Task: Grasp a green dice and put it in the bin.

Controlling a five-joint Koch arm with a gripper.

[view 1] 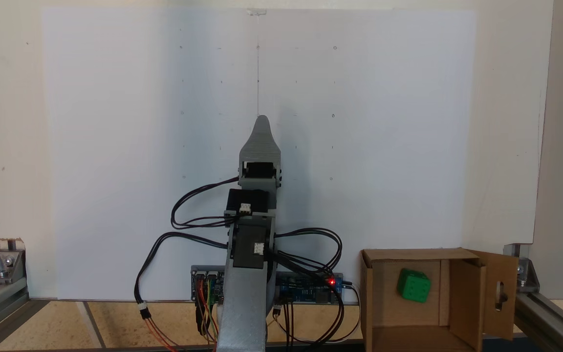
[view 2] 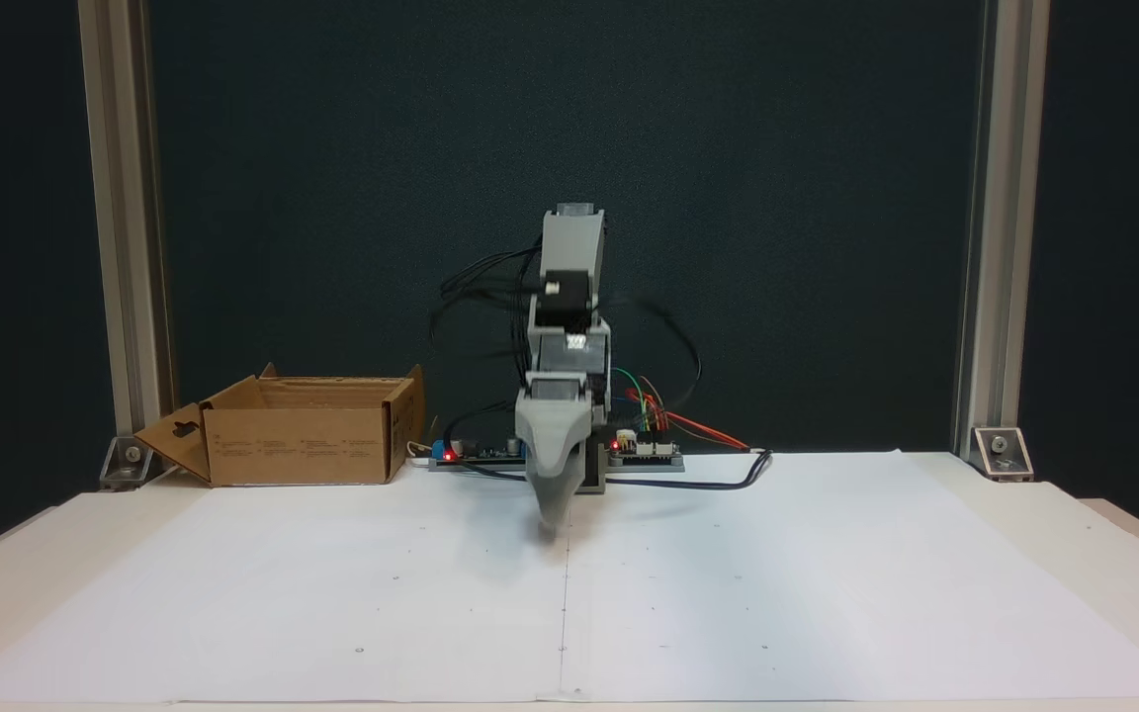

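The green dice (view 1: 413, 285) lies inside the bin (view 1: 374, 293), a brown cardboard box at the lower right of a fixed view, resting on its floor. In the other fixed view the bin (view 2: 298, 445) stands at the back left and its walls hide the dice. My grey gripper (view 1: 262, 120) points over the middle of the white sheet, far left of the bin. Its tip (view 2: 550, 524) hangs just above the paper. A single pointed tip shows in both fixed views, so the jaws' spacing cannot be read. Nothing is seen in the gripper.
White paper (view 1: 115, 146) covers the table. Circuit boards (view 1: 311, 288) with red lights and looping black cables (view 1: 188, 210) sit at the arm's base. Aluminium frame posts (view 2: 120, 247) stand at the corners, with a bracket (view 2: 1000, 450). The bin's flap with a keyhole cut-out (view 1: 500, 293) hangs open.
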